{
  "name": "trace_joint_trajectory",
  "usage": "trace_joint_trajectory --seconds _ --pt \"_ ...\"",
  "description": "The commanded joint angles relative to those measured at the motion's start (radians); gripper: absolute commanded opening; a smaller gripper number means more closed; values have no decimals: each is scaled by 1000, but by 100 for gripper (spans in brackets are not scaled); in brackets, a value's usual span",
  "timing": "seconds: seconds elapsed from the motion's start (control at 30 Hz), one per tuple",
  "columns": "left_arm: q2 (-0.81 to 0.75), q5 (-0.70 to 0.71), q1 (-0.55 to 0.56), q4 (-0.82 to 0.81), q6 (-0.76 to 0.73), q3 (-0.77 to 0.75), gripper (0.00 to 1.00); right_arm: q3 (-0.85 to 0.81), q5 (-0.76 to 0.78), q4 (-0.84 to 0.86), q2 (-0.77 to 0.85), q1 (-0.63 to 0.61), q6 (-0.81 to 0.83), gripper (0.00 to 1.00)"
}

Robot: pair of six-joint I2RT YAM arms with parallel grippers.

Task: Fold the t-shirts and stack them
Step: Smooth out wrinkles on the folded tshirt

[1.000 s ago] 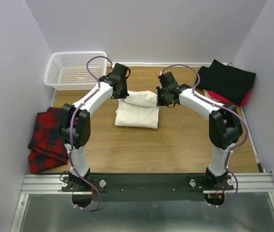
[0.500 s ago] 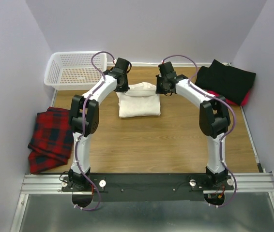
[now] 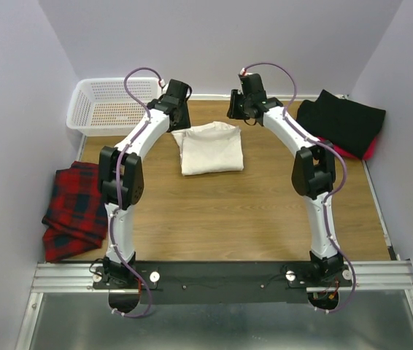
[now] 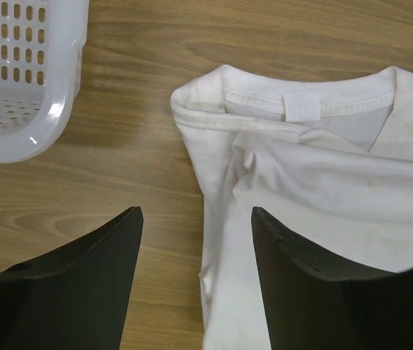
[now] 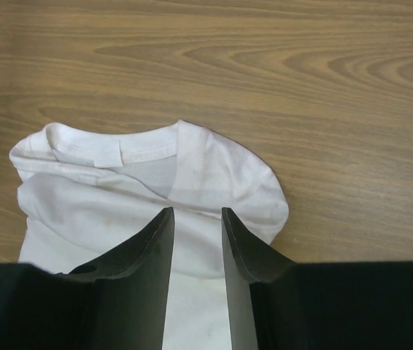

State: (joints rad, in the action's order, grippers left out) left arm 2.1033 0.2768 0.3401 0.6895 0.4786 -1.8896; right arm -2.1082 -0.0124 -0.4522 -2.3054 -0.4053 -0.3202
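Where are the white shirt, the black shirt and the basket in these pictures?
white shirt (image 3: 210,148): overhead view, middle of the folded cloth.
black shirt (image 3: 341,124): overhead view, middle of its top surface.
basket (image 3: 93,129): overhead view, on its near wall.

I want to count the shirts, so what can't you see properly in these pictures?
Red t-shirt: top view, mostly buried under the black t-shirt; only an edge shows.
White t-shirt: wrist views, near part hidden behind the left gripper and right gripper.
Basket: left wrist view, cut off by the picture's edges; only one corner shows.
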Motion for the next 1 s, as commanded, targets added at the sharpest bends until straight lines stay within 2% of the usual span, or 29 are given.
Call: trace_joint_trajectory --seconds 0.0,0.1,0.13,0.3,0.57,0.87,0.97 --pt "-75 -28 -3 -25 -21 55 70 6 -12 -8 -8 13 4 42" --pt "-86 -71 -4 -79 -47 102 71 72 6 -11 18 14 7 47" --pt "-80 -86 -4 -97 -60 104 71 89 6 -10 37 13 12 52" --pt "-29 -172 -18 -128 -72 81 74 198 46 -9 73 13 35 59" --pt "32 -375 -70 -239 -34 80 75 203 86 -8 69 16 49 60" --pt "127 -484 -81 -272 31 14 75 146 74 -9 18 23 38 60" --pt "158 -504 -81 -266 46 -23 69 140 68 -9 12 26 38 58"
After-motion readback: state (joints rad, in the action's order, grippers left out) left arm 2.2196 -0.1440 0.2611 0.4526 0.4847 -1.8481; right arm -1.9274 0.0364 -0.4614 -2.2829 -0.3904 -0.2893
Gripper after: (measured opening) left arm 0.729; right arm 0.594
